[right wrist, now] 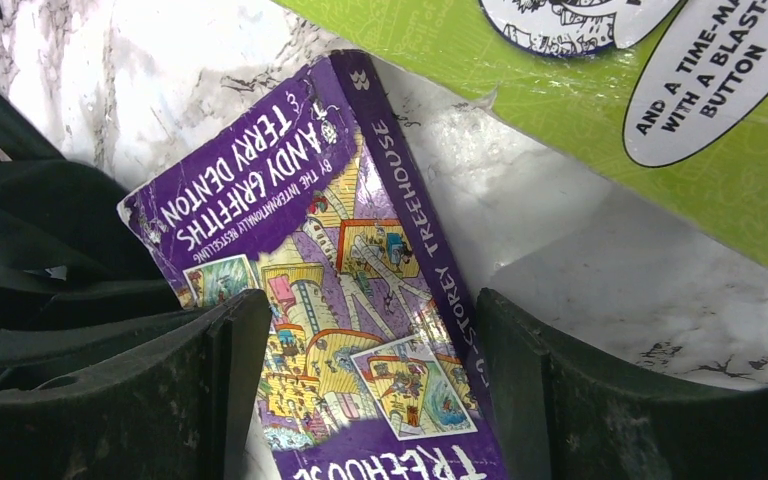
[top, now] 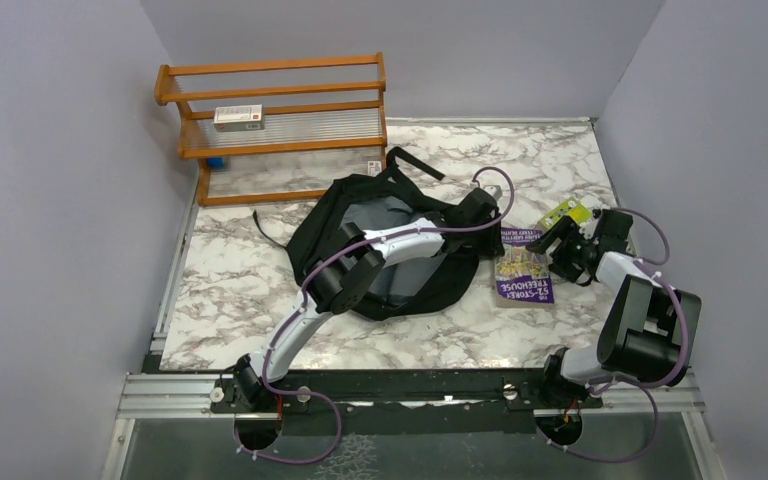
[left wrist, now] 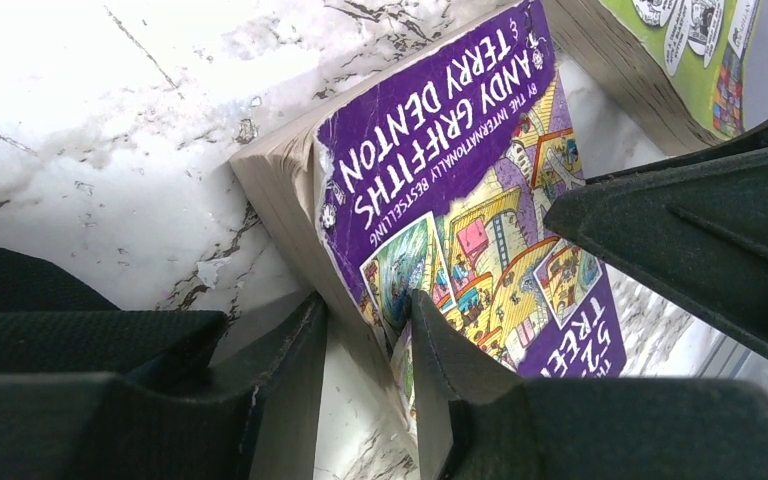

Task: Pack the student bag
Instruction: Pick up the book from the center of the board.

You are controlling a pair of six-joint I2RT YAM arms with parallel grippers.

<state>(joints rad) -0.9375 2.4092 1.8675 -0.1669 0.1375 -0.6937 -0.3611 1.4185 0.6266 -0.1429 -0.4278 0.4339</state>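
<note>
Left jaws straddle the page edge of the purple book (left wrist: 440,200); whether they grip it is unclear. Right jaws gape wide across its spine. Open tabletop (left wrist: 110,120) lies upper left; the green book (left wrist: 680,50) is cropped upper right. Overhead, the student bag (top: 312,232) sits centre-frame, partly hidden under the left arm (top: 410,238).

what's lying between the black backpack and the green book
A purple paperback lies flat on the marble table between the student bag and the green book, clearest in the top view.
</note>
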